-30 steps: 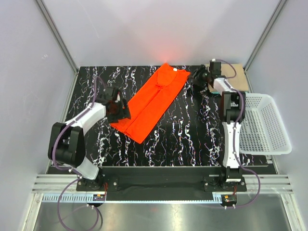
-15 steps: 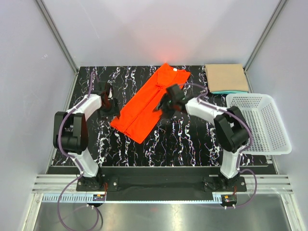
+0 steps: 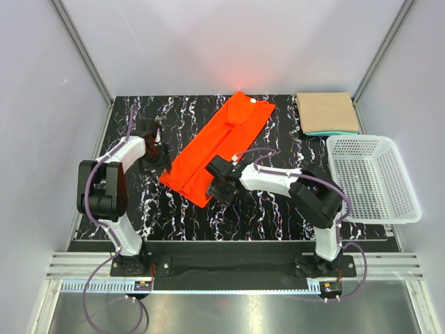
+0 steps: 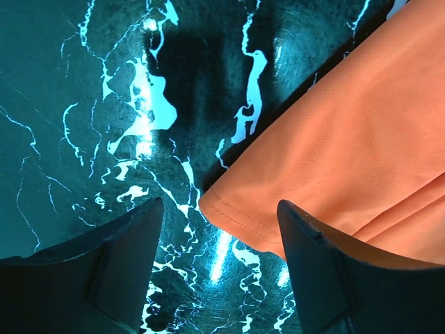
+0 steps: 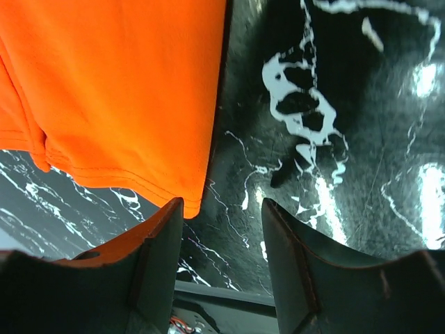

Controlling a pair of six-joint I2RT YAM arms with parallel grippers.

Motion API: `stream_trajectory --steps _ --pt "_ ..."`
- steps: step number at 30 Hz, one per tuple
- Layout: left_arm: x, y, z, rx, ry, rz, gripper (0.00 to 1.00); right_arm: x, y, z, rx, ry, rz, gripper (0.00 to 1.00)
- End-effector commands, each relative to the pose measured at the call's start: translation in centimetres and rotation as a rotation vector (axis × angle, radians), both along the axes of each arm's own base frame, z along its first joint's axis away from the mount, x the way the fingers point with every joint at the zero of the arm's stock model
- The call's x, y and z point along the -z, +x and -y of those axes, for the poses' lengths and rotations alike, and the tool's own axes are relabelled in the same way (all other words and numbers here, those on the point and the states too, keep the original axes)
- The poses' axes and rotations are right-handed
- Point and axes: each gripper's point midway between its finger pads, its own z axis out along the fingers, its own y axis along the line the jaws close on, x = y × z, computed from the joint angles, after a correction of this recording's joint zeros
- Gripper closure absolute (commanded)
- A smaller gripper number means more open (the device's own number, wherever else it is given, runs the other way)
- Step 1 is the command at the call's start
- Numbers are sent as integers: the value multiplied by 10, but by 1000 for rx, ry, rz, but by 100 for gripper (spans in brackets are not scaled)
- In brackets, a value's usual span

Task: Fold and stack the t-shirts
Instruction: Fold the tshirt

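Note:
One orange-red t-shirt (image 3: 221,142) lies folded into a long strip, running diagonally across the black marbled table (image 3: 181,223). My left gripper (image 3: 160,154) is open at the strip's left hem corner. In the left wrist view that hem corner (image 4: 229,209) lies on the table between the open fingers of the left gripper (image 4: 219,209). My right gripper (image 3: 217,188) is open at the near corner of the orange-red t-shirt (image 5: 118,90). In the right wrist view that corner sits beside one finger of the right gripper (image 5: 222,205). A folded tan t-shirt (image 3: 327,111) rests on a teal one (image 3: 335,132) at the back right.
A white mesh basket (image 3: 375,181) stands off the table's right edge. Grey walls and metal posts enclose the back and sides. My right arm (image 3: 278,182) stretches low across the table's middle.
My right arm has swung from the orange shirt's far end down to the orange shirt's near corner, its jaws a little narrower. The left gripper drew slightly left, off the shirt's edge.

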Motion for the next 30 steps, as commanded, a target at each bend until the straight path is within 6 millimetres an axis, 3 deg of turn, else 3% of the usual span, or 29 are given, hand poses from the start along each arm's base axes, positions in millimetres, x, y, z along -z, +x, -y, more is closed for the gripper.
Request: stream_trajectory --steps 1,9,16,19,23,25,27,28,29,30 --pt "-6 2 -4 -16 6 26 28 -6 4 -5 75 -23 42 44" --pt "-6 5 3 -6 -44 29 28 0 5 -19 65 -4 45 46" --pt "-11 8 7 -6 -76 46 28 17 8 -26 28 -31 41 46" --pt "-13 8 9 -4 -84 50 28 17 6 -21 24 -54 30 56" --pt "-22 4 6 -8 -70 65 29 11 -2 -6 -3 -87 36 100" --pt "-31 0 7 -4 -79 80 29 3 -3 2 -49 -116 63 100" --pt "-41 -4 10 -3 -93 102 31 5 -12 24 -73 -186 60 100" --pt "-40 -12 14 2 -107 94 31 -6 -15 31 -96 -187 82 100" --pt "-49 -16 20 19 -120 121 31 2 -24 49 -106 -227 71 100" --pt "-45 -28 31 41 -164 104 31 -9 -28 57 -125 -219 91 100"
